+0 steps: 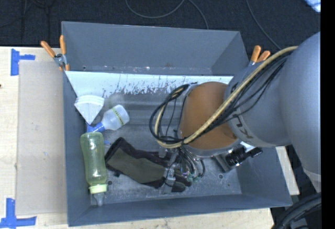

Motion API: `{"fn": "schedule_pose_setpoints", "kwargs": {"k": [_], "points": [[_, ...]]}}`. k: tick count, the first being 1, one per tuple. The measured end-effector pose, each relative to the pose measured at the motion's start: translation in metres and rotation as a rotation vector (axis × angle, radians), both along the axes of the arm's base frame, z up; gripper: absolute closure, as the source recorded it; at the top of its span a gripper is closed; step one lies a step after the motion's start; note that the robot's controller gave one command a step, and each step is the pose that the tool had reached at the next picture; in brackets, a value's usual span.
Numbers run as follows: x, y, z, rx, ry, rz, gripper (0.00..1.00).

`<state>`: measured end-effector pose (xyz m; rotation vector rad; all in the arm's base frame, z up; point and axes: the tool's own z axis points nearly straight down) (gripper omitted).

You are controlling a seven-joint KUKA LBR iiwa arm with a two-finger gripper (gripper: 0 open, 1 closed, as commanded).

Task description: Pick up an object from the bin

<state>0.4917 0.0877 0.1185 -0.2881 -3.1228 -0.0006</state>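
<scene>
Grey metal bin (152, 50): contents and arm, as seen from above it.

- End effector (177, 174): low in the bin, lower centre of the frame, at the right-hand end of the cloth and seemingly touching it. I cannot tell whether it is apart, together or clamped on anything.
- Orange cover (205, 112) and looped black cables (166, 118): on the wrist, directly above the end effector.
- Dark olive cloth (131, 162): crumpled, lying flat on the bin floor, lower centre-left.
- Pale green plastic bottle (94, 161): on its side along the left wall, cap toward the lower edge, just beside the cloth.
- Clear bottle with a blue cap (114, 117): above the green bottle, centre-left.
- White cone-shaped cup (89, 106): left of the clear bottle, touching it.
</scene>
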Motion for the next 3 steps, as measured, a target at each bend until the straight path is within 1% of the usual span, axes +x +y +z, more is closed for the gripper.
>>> {"fn": "schedule_pose_setpoints", "kwargs": {"k": [1,2,3], "points": [[-0.010,-0.012,-0.049,0.001,0.002,0.064,0.00],[-0.016,-0.002,-0.049,0.000,0.000,-0.015,1.00],[-0.016,-0.002,-0.049,0.000,0.000,-0.015,1.00]]}}
